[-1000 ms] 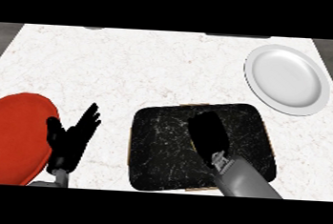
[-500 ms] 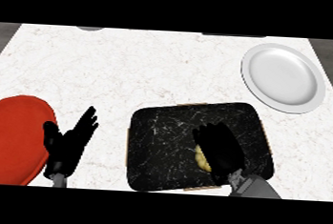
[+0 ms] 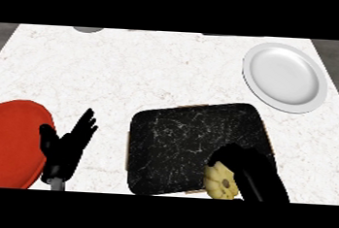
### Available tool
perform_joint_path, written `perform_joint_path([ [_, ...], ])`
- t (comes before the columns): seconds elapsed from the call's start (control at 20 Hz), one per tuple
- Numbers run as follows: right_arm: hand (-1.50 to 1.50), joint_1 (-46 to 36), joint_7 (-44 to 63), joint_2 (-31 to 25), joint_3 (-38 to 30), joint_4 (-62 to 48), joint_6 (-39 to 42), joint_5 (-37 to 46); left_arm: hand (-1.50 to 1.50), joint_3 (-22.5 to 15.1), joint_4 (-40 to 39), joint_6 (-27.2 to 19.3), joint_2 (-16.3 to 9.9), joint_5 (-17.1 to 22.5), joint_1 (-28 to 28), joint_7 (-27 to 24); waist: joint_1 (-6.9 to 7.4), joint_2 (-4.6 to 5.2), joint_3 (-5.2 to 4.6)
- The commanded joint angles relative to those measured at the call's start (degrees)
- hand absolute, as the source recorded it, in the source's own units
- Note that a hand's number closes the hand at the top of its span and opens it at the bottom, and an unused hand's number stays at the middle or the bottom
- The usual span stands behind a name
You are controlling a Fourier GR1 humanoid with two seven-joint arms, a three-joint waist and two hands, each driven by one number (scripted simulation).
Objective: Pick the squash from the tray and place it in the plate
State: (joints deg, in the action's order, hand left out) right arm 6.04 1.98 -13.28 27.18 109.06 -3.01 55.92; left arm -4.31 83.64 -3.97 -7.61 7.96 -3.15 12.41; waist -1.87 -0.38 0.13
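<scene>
One step looks underway and the rest of the task is left, judging from the head view, the only one on hand. The squash point(image 3: 221, 183), pale yellow and scalloped, sits at the near right corner of the black marbled tray point(image 3: 192, 146), partly over the tray's near edge, and it has not reached the white plate point(image 3: 285, 77), which lies well apart at the far right of the desk point(image 3: 153, 71) with nothing on it. The right hand point(image 3: 243, 161) comes in from the lower edge and sits over the squash, its dark fingers curled down round the top and right side, so I judge it clamped on the squash. Whether the squash is lifted clear of the tray cannot be told. Left to do, as I read it: carry the squash away and to the right, past the tray's far rim, and set it on the plate. The left hand point(image 3: 66, 144) rests at the lower left, fingers spread apart and pointing up, just beside a red plate point(image 3: 9, 141) at the left edge and holding nothing. A grey round thing point(image 3: 87, 29) shows at the far edge, too cut off to name.
</scene>
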Motion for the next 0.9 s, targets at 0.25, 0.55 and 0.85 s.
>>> perform_joint_path([
  [0.25,1.50,7.07,-3.09,1.08,-16.10,8.06,-5.30,-19.88,0.00,-0.06,-1.50,-0.14,0.53,-0.92,1.80,0.04,1.23,0.38,-0.08],
  [0.55,1.50,-3.80,-6.91,1.44,-29.81,-4.30,-4.35,-34.27,0.00,-1.23,0.64,0.73,1.12,-0.82,1.09,1.19,2.29,0.50,-0.06],
  [0.85,1.50,-14.09,-19.94,-3.42,-39.94,-25.44,-6.01,-37.35,0.00,0.45,0.37,2.23,-0.63,-0.53,2.90,1.93,2.50,0.55,-0.06],
])
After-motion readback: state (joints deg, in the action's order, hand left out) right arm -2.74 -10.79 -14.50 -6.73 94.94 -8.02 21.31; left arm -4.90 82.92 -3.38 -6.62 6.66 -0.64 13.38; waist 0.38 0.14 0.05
